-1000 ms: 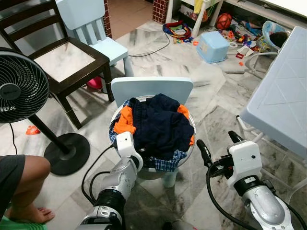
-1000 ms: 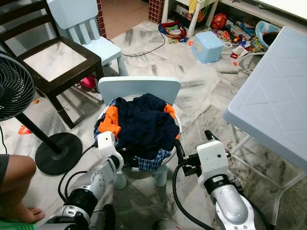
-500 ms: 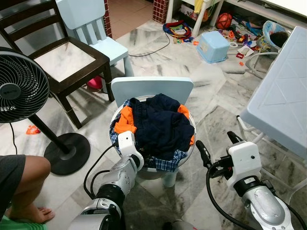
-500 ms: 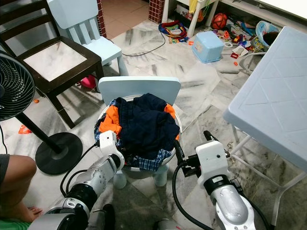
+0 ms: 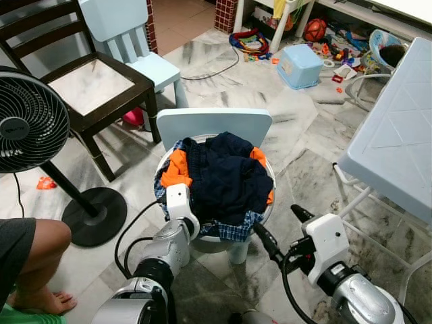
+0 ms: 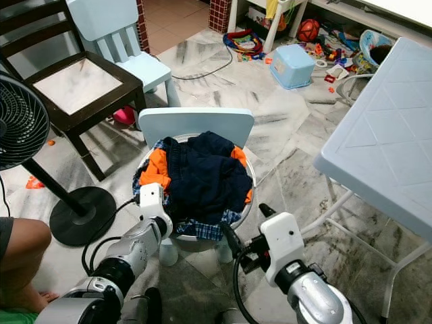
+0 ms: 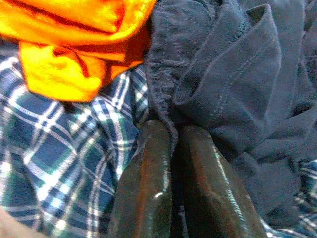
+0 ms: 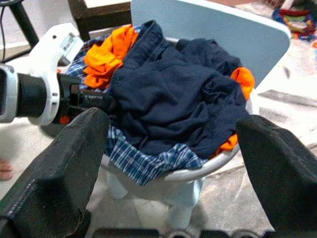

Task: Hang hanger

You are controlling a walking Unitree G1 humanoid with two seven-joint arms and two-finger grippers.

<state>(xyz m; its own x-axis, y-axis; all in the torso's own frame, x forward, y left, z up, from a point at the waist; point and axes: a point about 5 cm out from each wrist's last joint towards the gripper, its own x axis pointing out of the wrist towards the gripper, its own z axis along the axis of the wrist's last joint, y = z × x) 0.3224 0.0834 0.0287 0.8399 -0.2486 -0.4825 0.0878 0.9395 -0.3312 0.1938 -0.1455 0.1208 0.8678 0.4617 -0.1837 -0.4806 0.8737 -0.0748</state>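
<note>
Bright, even daylight; head views sharp, left wrist close-up slightly soft.

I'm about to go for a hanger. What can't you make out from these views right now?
- Any hanger: the navy garment and the other clothes piled in the white basket cover whatever lies beneath.
- Left gripper fingertips: buried in navy fabric in the left wrist view.
- The basket's far rim: behind the pile.

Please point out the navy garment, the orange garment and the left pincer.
navy garment (image 5: pixel 226 177), left eye view, middle of the heap.
orange garment (image 5: pixel 176 172), left eye view, left fold.
left pincer (image 7: pixel 172 148), left wrist view, between the fingertips.
</note>
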